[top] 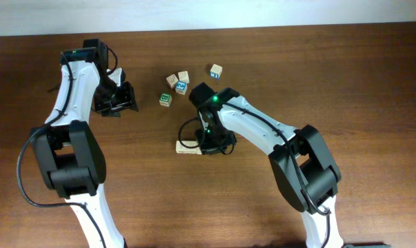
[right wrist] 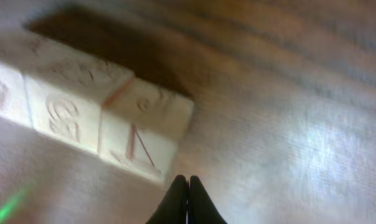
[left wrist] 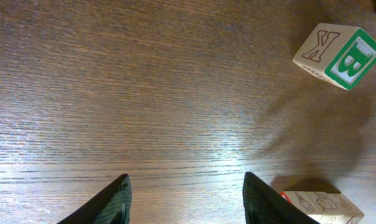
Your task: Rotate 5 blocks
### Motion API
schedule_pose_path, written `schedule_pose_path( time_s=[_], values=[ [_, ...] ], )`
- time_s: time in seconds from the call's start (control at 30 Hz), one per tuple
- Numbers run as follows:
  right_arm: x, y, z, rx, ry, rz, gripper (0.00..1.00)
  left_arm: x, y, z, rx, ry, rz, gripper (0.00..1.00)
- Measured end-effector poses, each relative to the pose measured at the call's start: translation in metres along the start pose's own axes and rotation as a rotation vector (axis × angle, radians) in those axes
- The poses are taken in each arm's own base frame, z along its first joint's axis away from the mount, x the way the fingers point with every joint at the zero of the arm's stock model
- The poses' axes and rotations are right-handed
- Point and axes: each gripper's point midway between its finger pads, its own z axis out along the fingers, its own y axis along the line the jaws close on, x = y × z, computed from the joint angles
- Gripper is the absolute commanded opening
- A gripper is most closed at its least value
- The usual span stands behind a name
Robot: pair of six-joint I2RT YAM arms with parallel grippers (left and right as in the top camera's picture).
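Three cream blocks lie side by side in a short row in the middle of the table. In the right wrist view the nearest one carries thin red line markings and the farther ones faint drawings. My right gripper is shut and empty, its tips at the near corner of the red-marked block; from overhead it sits at the row's right end. Farther back lie three pale blocks. My left gripper stands open over bare wood.
A green-bordered cube with a "B" lies right of the left gripper. A blue-lettered cube sits in the back cluster. The end of a pale block shows beside the left gripper's right finger.
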Motion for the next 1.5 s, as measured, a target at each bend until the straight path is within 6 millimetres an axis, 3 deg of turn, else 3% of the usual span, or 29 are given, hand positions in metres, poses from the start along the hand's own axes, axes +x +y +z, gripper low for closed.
schedule_pose_path(
  time_s=[0.13, 0.37, 0.63, 0.8, 1.5],
  values=[
    [0.005, 0.005, -0.014, -0.002, 0.03, 0.003, 0.04, 0.0, 0.0, 0.0, 0.0, 0.0, 0.0, 0.56],
    [0.015, 0.041, -0.003, 0.02, 0.005, -0.104, 0.05, 0.0, 0.0, 0.0, 0.0, 0.0, 0.0, 0.56],
    [-0.001, 0.037, -0.002, 0.071, -0.072, -0.114, 0.05, 0.0, 0.0, 0.0, 0.0, 0.0, 0.0, 0.56],
    [0.004, 0.031, 0.006, 0.085, -0.057, -0.11, 0.05, 0.0, 0.0, 0.0, 0.0, 0.0, 0.0, 0.56],
    [-0.005, 0.031, 0.008, 0.09, -0.099, -0.116, 0.04, 0.0, 0.0, 0.0, 0.0, 0.001, 0.0, 0.55]
  ],
)
